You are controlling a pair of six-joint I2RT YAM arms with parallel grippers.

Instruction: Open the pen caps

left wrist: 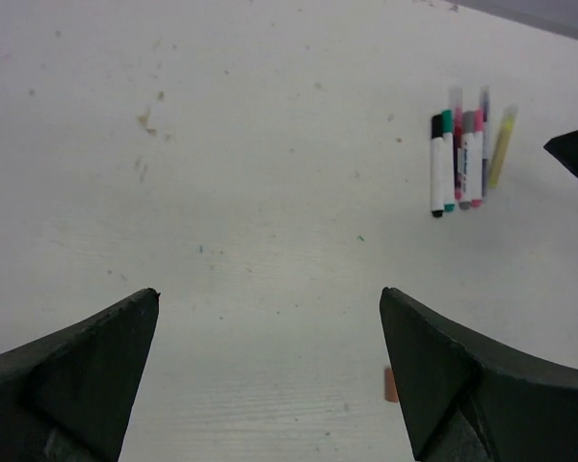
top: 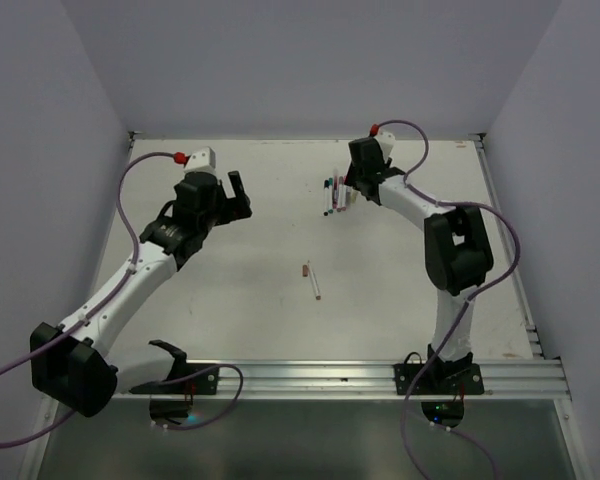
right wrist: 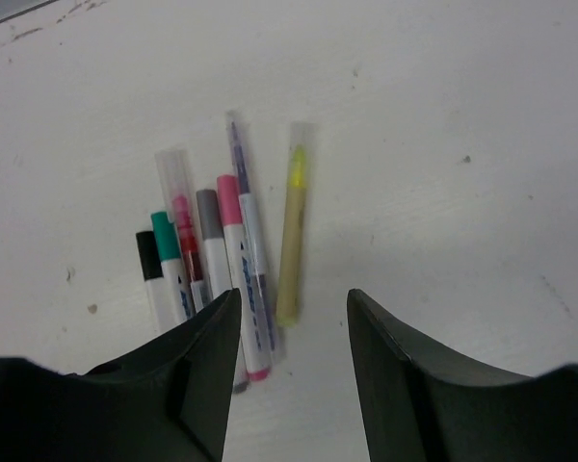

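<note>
Pen caps (right wrist: 164, 236): one short reddish plastic cap (top: 306, 269) lies loose mid-way up the white table (top: 230, 300) beside a slim white barrel (top: 315, 285); the rest sit on pens (right wrist: 239, 255) bunched near the far edge. Left gripper (left wrist: 270, 298) gapes wide, empty; right gripper (right wrist: 292, 298), half-open and empty, hovers over them. Next, probably, pinch one barrel.

Bright, even, diffuse light on a white desk (top: 280, 220); shadows faint and soft. Wrist views slightly blurred, dark fingers (left wrist: 67, 385) out of focus along the bottom.
</note>
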